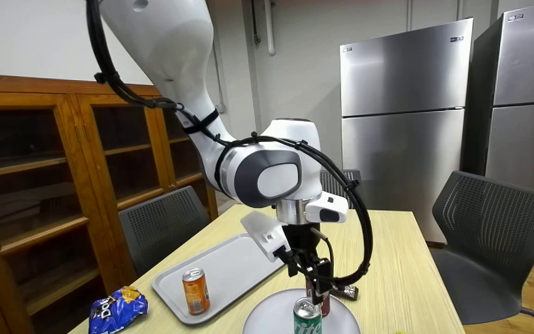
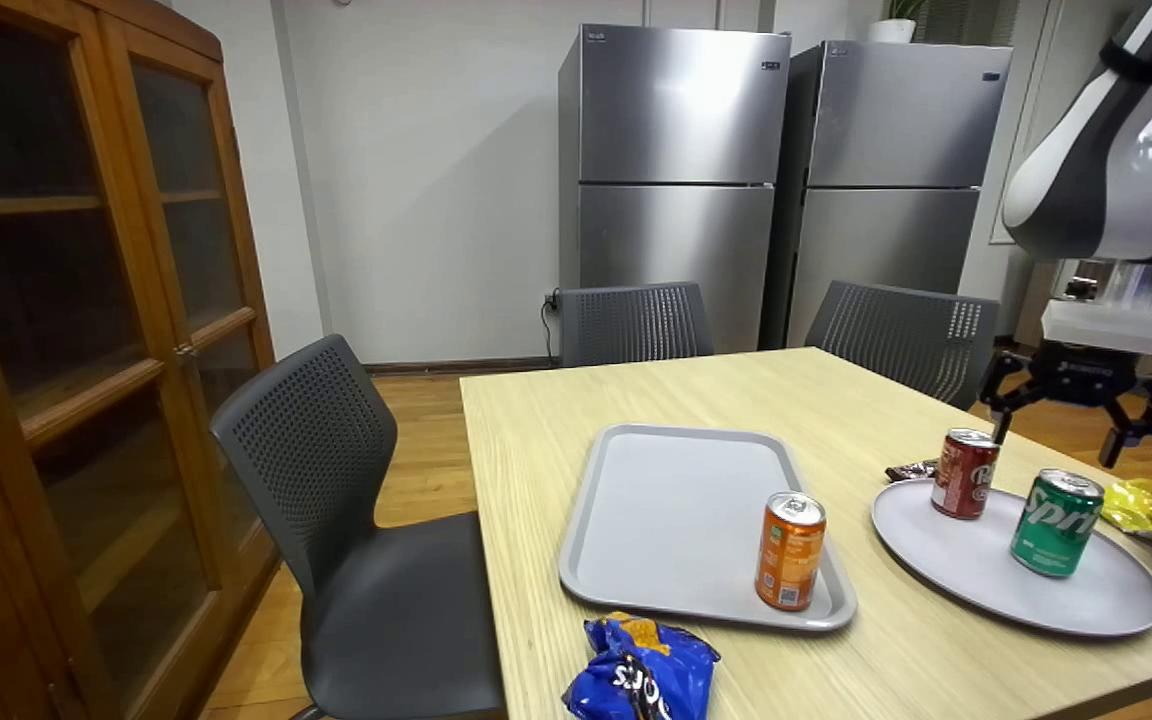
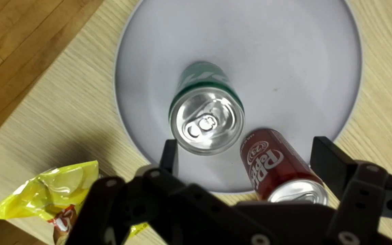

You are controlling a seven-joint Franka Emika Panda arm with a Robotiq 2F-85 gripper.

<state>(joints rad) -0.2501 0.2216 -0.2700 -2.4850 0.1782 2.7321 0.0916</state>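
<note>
Claw [image 2: 1056, 443] spread wide. Green Sprite can [image 2: 1056, 525] and red Dr Pepper can [image 2: 963, 476] stand upright on gray plate [image 2: 966, 556] nearby.

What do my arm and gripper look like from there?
The arm is white and rounded, with a dark grey joint cover framing a white oval. Black cables run along it, fastened with black straps. The gripper is black, with angular, jointed fingers and small pale lettering.
</note>
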